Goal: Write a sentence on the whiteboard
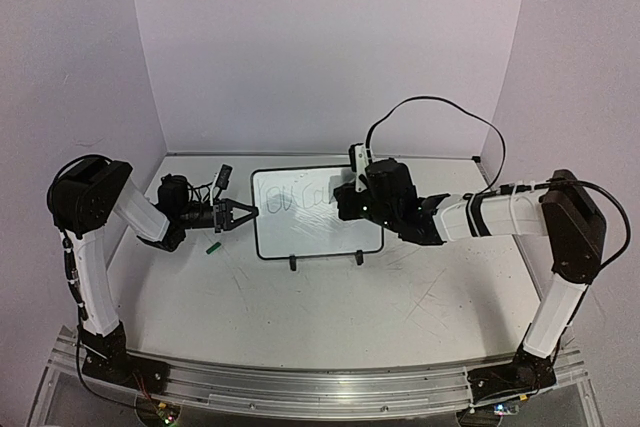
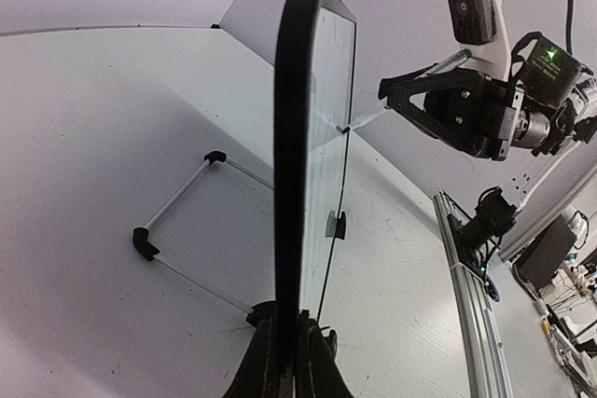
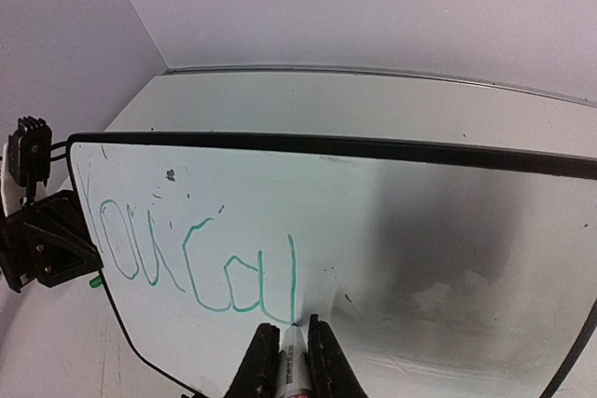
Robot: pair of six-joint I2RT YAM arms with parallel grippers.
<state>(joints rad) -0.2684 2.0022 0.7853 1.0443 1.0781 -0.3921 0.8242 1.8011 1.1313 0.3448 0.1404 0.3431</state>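
Whiteboard (image 1: 318,212) was stood upright on its two black feet (image 1: 292,264) near the middle of the table (image 1: 300,317), tilted back on a wire stand (image 2: 177,221). Left gripper (image 1: 245,213) was clamped on the board's left edge; in the left wrist view its fingers (image 2: 270,361) were seen pinched on either side of the black frame. Right gripper (image 3: 291,328) was closed around a marker (image 3: 293,365), held tip up against the board face. The marker tip was touching the surface at the foot of the last vertical stroke.

The sentence (image 3: 187,258) was only partly written: green letters reading roughly "You ca" plus one upright stroke, on the left half of the board. The right half was unwritten, with a grey smeared patch noted. In the top view the writing (image 1: 292,195) was faint. A small green piece (image 1: 212,245) was seen lying on the table just below the left gripper, apart from the board.
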